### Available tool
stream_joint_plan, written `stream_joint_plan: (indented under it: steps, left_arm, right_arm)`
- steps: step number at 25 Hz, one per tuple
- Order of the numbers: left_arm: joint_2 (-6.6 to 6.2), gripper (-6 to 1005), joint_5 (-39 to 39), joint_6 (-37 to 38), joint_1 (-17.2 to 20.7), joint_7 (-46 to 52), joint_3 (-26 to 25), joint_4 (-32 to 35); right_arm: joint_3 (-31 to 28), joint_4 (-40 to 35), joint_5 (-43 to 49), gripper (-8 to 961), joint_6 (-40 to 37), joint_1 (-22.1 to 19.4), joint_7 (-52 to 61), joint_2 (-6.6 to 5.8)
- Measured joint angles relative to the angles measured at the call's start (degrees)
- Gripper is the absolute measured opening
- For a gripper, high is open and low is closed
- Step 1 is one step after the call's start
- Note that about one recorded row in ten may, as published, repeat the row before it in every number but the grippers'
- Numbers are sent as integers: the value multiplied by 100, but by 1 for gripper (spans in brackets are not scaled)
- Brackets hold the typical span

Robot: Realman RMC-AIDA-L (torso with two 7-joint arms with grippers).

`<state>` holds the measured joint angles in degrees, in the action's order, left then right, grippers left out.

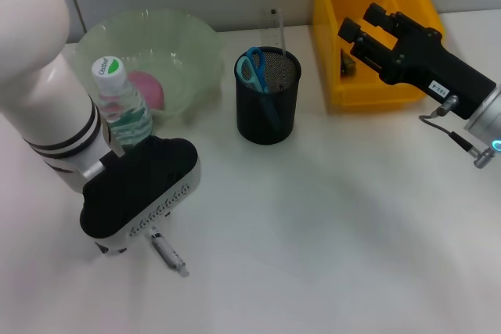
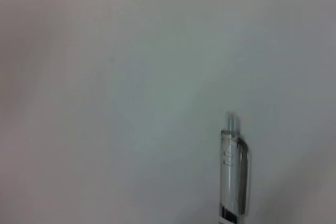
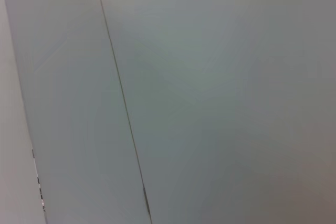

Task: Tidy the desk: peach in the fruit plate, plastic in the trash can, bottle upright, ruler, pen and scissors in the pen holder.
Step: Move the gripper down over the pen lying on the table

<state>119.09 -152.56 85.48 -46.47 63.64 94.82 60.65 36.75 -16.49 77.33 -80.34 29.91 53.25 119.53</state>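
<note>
A clear pen (image 1: 168, 253) lies on the white table, just in front of my left arm's black and white wrist (image 1: 139, 187). The left wrist view shows the pen (image 2: 233, 177) close up on the bare table. Behind that arm the bottle (image 1: 122, 104) stands upright with its green and white cap on. The pink peach (image 1: 149, 88) sits in the pale green fruit plate (image 1: 192, 44). The black mesh pen holder (image 1: 268, 115) holds blue scissors (image 1: 252, 69) and a clear ruler (image 1: 275, 27). My right gripper (image 1: 362, 24) hangs open over the yellow trash can (image 1: 374, 91).
A small dark item (image 1: 348, 61) lies inside the yellow can. The wall runs close behind the plate, holder and can, and it fills the right wrist view. Bare white table stretches across the front and middle.
</note>
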Motion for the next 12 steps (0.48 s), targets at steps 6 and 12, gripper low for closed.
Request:
stream_joint_plan:
  steps: [6, 12]
  left_arm:
    - [0, 786, -24, -7, -5, 69, 110, -10]
    - [0, 782, -19, -48, 27, 92, 146, -17]
  right_arm:
    - [9, 26, 5, 605, 0, 38, 0, 0]
    - [8, 41, 8, 606, 0, 72, 0, 0]
